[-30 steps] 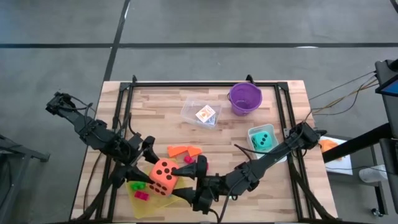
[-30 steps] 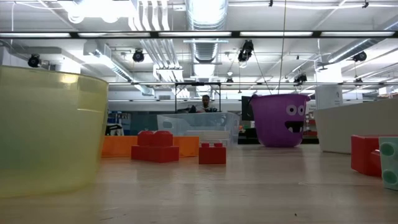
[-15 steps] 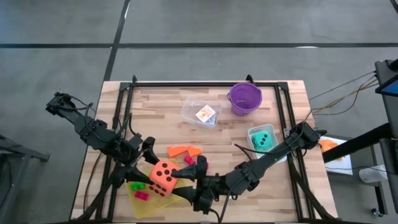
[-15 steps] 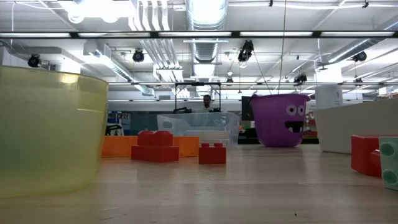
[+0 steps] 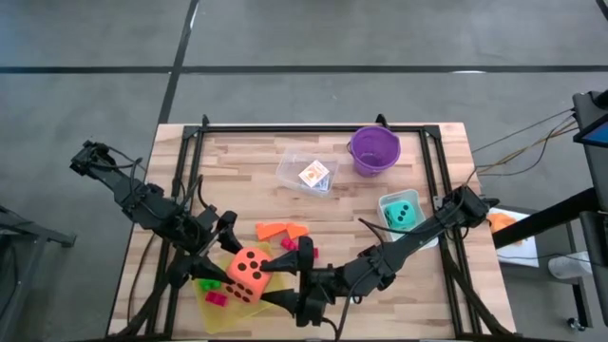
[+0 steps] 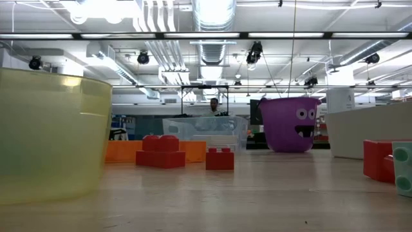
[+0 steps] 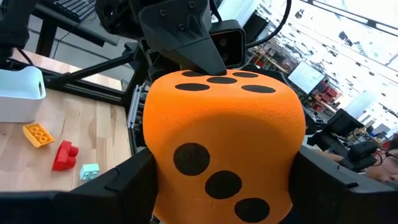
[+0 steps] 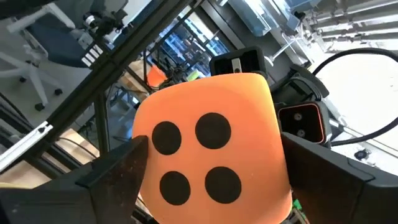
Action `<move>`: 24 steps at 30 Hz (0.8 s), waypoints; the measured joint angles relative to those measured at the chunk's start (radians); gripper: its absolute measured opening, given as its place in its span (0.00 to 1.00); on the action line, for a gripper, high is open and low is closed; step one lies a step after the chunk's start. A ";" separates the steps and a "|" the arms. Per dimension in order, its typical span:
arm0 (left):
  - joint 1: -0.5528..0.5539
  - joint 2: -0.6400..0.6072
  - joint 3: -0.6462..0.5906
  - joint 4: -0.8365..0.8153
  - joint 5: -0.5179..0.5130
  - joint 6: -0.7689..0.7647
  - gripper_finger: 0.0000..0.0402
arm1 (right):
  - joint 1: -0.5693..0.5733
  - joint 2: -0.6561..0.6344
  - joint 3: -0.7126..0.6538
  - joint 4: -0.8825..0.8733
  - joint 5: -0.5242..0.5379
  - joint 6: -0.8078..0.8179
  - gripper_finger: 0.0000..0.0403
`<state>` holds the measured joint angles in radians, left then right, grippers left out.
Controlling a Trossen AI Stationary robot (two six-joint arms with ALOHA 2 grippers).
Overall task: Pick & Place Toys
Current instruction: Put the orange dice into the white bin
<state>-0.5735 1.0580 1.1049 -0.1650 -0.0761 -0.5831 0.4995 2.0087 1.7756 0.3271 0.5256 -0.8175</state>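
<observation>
The orange die (image 5: 249, 273) with dark dots sits between both grippers over the flat yellow tray (image 5: 231, 309) at the table's near left. My left gripper (image 5: 220, 255) stands at its left side and my right gripper (image 5: 287, 275) at its right side; each is shut on it. The die fills the left wrist view (image 7: 221, 143) and the right wrist view (image 8: 211, 149). A green brick (image 5: 207, 282) and a pink brick (image 5: 217, 298) lie in the tray. Orange wedge pieces (image 5: 281, 230) and a red brick (image 5: 288, 245) lie beside the die. The low view does not show the die. My left gripper pinches the die by two opposite faces (image 7: 163, 168) between its two fingers (image 7: 124, 180), coming from the table's left. The die is clear of the tray. My right gripper pinches the die by two opposite faces (image 8: 144, 155) between its two fingers (image 8: 118, 171), coming from the table's right. The four-dot face (image 8: 205, 155) is turned to its camera.
A purple bucket (image 5: 373, 149) and a clear tub (image 5: 309, 172) with card packs stand at the far middle. A teal die (image 5: 401, 213) sits in a pale container at the right. The tray wall (image 6: 51, 135) fills the low view's left; red bricks (image 6: 219, 158) lie mid-table.
The orange die, still between both grippers, has shifted slightly toward the table's near edge and turned a little.
</observation>
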 joint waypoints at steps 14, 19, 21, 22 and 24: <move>0.000 -0.001 0.002 0.004 0.005 0.007 0.69 | 0.012 0.000 -0.002 0.017 0.001 -0.002 0.89; 0.000 -0.001 0.002 0.004 0.005 0.008 0.69 | 0.012 0.000 -0.002 0.012 0.001 -0.007 0.89; 0.000 -0.001 0.002 0.003 0.005 0.013 0.69 | 0.012 -0.001 -0.001 -0.006 -0.005 -0.025 0.89; 0.000 -0.001 0.002 0.003 0.006 0.015 0.69 | 0.012 -0.002 -0.001 -0.012 -0.018 -0.028 0.89; 0.000 -0.001 0.002 0.002 0.010 0.015 0.69 | 0.012 -0.002 0.000 -0.030 -0.064 -0.027 0.89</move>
<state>-0.5735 1.0573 1.1065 -0.1625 -0.0666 -0.5678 0.5114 2.0068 1.7758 0.2972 0.4620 -0.8448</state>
